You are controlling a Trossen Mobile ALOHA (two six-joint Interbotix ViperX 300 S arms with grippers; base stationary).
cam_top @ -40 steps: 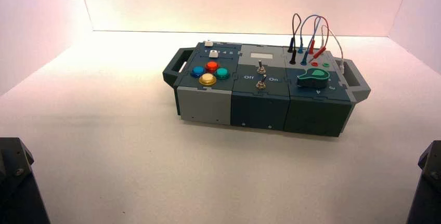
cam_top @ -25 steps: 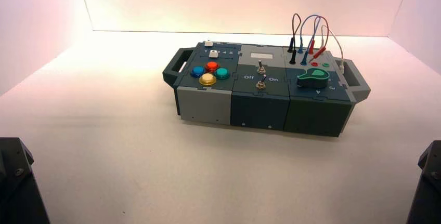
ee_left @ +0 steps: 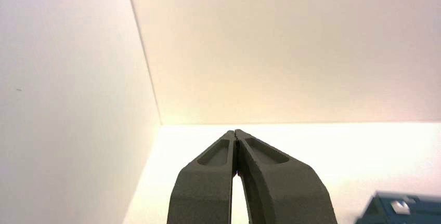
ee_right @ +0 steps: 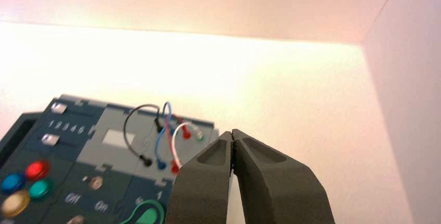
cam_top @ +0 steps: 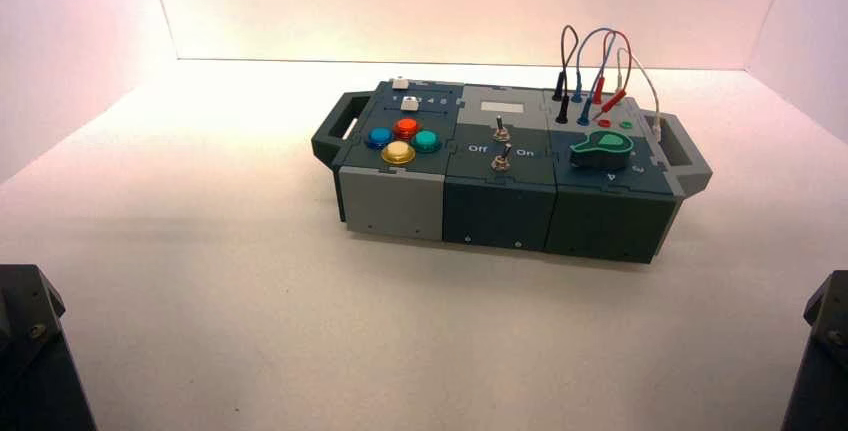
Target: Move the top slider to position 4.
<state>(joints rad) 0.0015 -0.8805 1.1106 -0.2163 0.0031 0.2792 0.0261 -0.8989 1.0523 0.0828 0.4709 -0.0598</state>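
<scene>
Left gripper [ee_left: 235,133] and right gripper [ee_right: 232,133] are pinched closed, empty; top slider [ee_right: 58,108] blurring far beyond on the box's top panel.

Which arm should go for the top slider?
Left, probably. The top slider sits at the box's back left corner, on the left arm's side. Both the left gripper and right gripper are moving slowly, jaws shut.

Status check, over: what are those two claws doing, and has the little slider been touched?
Left gripper and right gripper shut, moving slowly. Top slider untouched. Path clear.
</scene>
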